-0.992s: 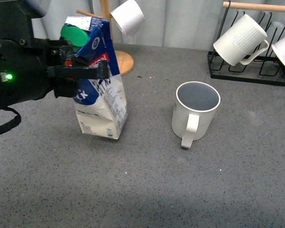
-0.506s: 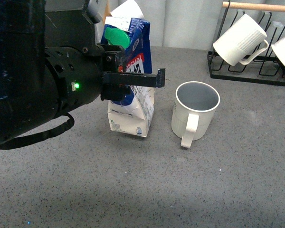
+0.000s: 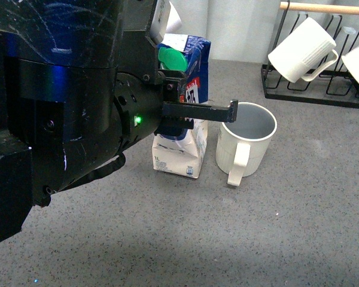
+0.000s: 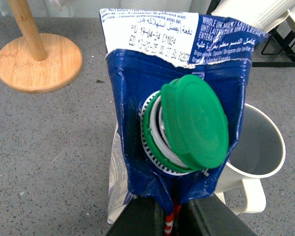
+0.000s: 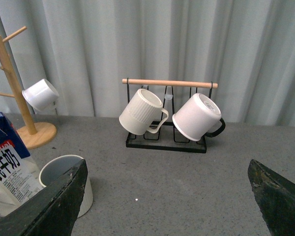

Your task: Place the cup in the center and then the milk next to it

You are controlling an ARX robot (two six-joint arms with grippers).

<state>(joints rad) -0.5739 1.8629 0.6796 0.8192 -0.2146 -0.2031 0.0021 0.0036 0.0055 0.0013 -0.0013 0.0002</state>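
Note:
The cup [image 3: 246, 143], a cream-white mug with its handle toward me, stands upright near the table's middle; it also shows in the wrist views [image 4: 258, 147] [image 5: 64, 172]. The milk [image 3: 182, 156], a dented blue-and-white carton with a green cap [image 4: 194, 120], stands upright close to the cup's left side, with its base at or just above the table. My left gripper [image 3: 191, 101] is shut on the carton's upper part, the jaws pinching the blue fold below the cap [image 4: 171, 220]. My right gripper [image 5: 167, 196] hangs open and empty, back from the cup.
A wooden mug tree [image 4: 38, 61] stands at the back left with a small white cup [image 5: 40, 94] hanging on it. A black wire rack [image 3: 314, 89] at the back right holds ribbed white mugs [image 3: 302, 49]. My left arm's bulk hides the back and middle of the table's left side in the front view.
My left arm has carried the milk rightward from the left side of the table to just beside the cup. The cup has not moved.

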